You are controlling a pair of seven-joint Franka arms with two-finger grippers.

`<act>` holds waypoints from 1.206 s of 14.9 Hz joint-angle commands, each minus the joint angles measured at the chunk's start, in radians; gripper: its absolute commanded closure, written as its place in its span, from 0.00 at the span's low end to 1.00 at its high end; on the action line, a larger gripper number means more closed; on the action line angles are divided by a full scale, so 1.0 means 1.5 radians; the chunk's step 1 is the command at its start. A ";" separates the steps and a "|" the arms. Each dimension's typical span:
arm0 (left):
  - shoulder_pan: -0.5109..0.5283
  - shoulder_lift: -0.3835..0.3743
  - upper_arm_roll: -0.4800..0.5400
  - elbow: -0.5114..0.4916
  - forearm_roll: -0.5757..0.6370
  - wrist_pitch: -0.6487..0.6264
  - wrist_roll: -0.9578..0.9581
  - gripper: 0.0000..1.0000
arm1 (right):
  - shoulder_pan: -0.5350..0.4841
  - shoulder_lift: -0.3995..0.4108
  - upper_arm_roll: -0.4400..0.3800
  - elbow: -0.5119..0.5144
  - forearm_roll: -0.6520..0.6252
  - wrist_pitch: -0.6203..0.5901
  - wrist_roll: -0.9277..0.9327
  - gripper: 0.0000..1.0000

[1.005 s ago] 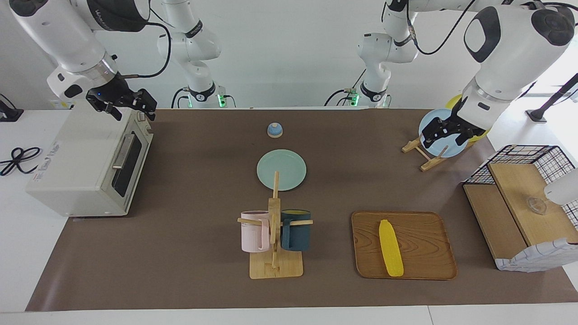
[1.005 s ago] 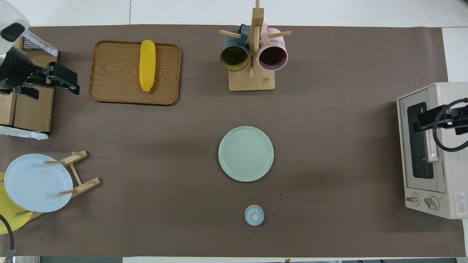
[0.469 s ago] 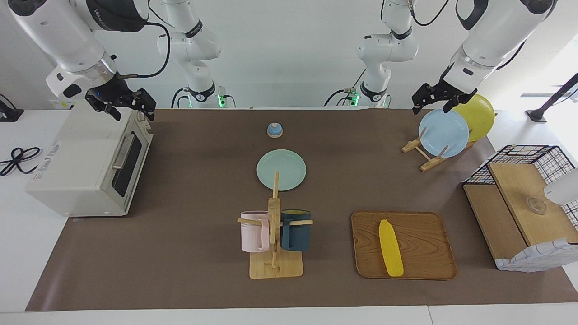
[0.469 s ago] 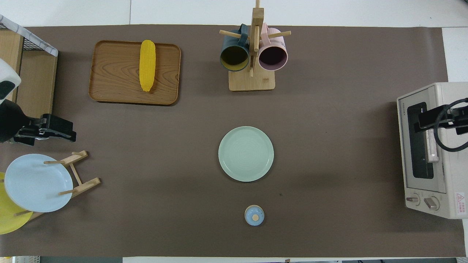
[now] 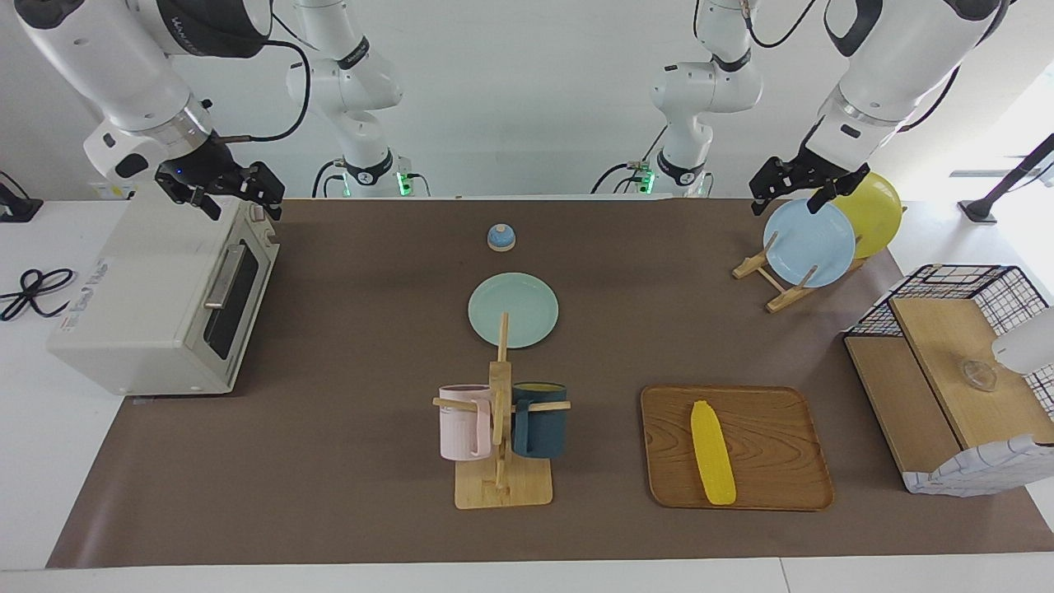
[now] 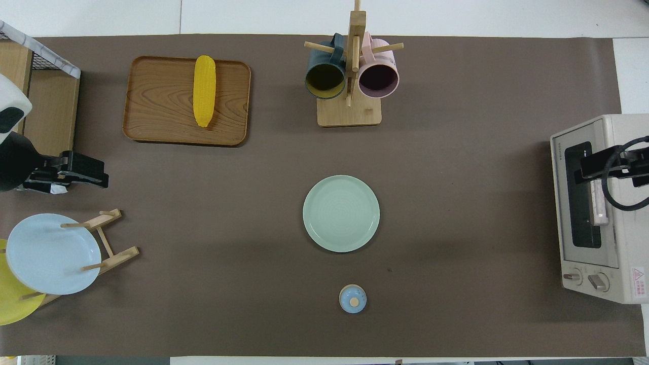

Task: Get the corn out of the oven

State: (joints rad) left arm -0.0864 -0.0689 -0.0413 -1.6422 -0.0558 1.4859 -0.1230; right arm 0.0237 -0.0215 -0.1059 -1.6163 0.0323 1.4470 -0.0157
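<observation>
1. Looking at the facing view, the corn [image 5: 712, 453] lies on the wooden tray [image 5: 774, 412], out on the table toward the left arm's end. The oven [image 5: 156, 305] sits at the right arm's end with its door shut. So the job looks done: the corn is out.
2. The left gripper [image 5: 803, 188] hangs up in the air beside the blue plate [image 5: 811, 243] in the plate rack [image 5: 770, 284]. Its fingers are spread wide and hold nothing. The corn is well apart from it.
3. The right gripper [image 5: 239, 191] hangs over the top of the oven, near the door. It is wide too, and empty. The corn is well apart from it as well.
4. In the overhead view, the corn [image 6: 204, 91] lies flat in the middle of the tray [image 6: 152, 101]. The left gripper [image 6: 81, 172] is over bare table between the tray and the plate rack [image 6: 109, 238].
5. The right gripper [image 6: 590, 167] is over the oven [image 6: 616, 284] and its door window.
6. I think nothing big is left. Next, both arms just need to rest without bumping the plates or the oven.
</observation>
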 commanded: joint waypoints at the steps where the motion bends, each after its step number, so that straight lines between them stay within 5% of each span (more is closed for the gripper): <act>1: 0.000 0.013 -0.004 0.025 0.020 -0.021 -0.005 0.00 | -0.005 -0.014 -0.001 -0.018 0.007 0.014 -0.016 0.00; 18: 0.009 0.007 -0.005 0.018 0.020 0.010 0.036 0.00 | 0.002 -0.012 0.001 -0.014 0.007 0.013 -0.012 0.00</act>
State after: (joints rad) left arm -0.0842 -0.0631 -0.0407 -1.6284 -0.0471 1.4958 -0.0768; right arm 0.0285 -0.0218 -0.1053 -1.6163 0.0323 1.4471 -0.0159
